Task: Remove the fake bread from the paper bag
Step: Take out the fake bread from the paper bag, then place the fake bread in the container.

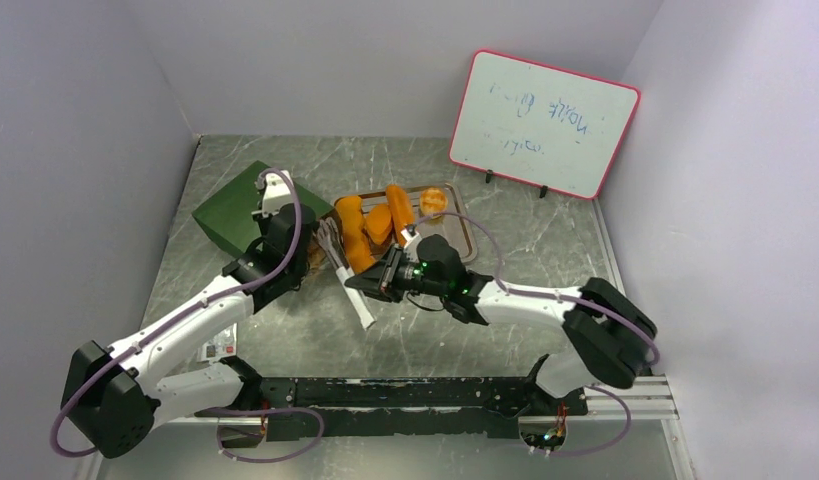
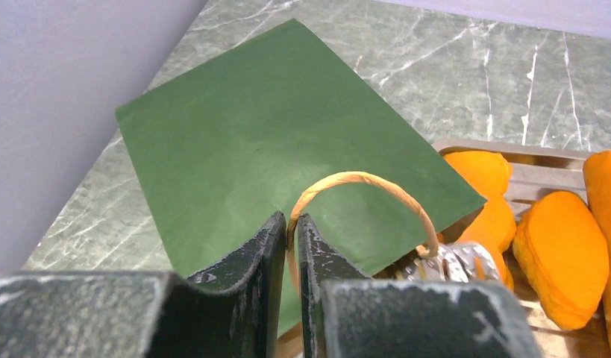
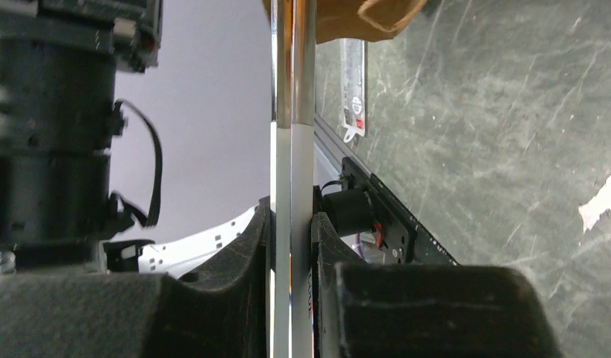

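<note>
The dark green paper bag (image 1: 247,205) lies flat on its side at the back left, its mouth towards the tray. My left gripper (image 1: 300,258) is at the mouth, and in the left wrist view it (image 2: 292,224) is shut on the bag's tan cord handle (image 2: 354,179) over the green side (image 2: 272,134). Several glossy orange breads (image 1: 357,232) lie on the silver tray (image 1: 463,240); they show at the right of the left wrist view (image 2: 559,253). My right gripper (image 1: 373,282) is shut on the metal tongs (image 1: 347,275), seen upright between its jaws (image 3: 293,112).
A whiteboard with a red rim (image 1: 542,122) stands at the back right. A small card (image 1: 220,347) lies near the left arm's base. Grey walls close in the table on the left, back and right. The arms' base rail (image 1: 405,392) runs along the near edge.
</note>
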Controlling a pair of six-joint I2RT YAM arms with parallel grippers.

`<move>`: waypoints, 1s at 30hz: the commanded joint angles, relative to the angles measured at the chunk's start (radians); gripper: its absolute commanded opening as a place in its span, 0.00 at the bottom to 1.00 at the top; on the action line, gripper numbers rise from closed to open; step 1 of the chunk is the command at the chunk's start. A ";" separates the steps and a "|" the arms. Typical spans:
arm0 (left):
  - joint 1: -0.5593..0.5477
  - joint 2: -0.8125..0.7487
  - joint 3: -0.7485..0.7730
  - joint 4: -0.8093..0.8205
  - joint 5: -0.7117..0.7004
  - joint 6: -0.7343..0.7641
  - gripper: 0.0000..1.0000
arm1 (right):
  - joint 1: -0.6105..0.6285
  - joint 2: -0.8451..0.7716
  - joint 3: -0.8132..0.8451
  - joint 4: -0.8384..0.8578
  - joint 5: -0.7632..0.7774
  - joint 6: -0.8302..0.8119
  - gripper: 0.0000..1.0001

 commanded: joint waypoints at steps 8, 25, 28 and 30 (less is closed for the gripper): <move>0.058 0.003 0.041 0.101 0.023 0.052 0.07 | 0.057 -0.347 -0.161 -0.126 0.154 0.001 0.00; 0.152 0.013 0.057 0.138 0.113 0.072 0.07 | 0.078 -0.763 -0.189 -0.478 0.433 -0.010 0.00; 0.157 0.012 0.056 0.144 0.121 0.074 0.07 | 0.078 -0.791 -0.177 -0.507 0.472 -0.018 0.00; 0.160 0.010 0.055 0.146 0.121 0.073 0.07 | 0.078 -0.811 -0.168 -0.538 0.514 -0.022 0.00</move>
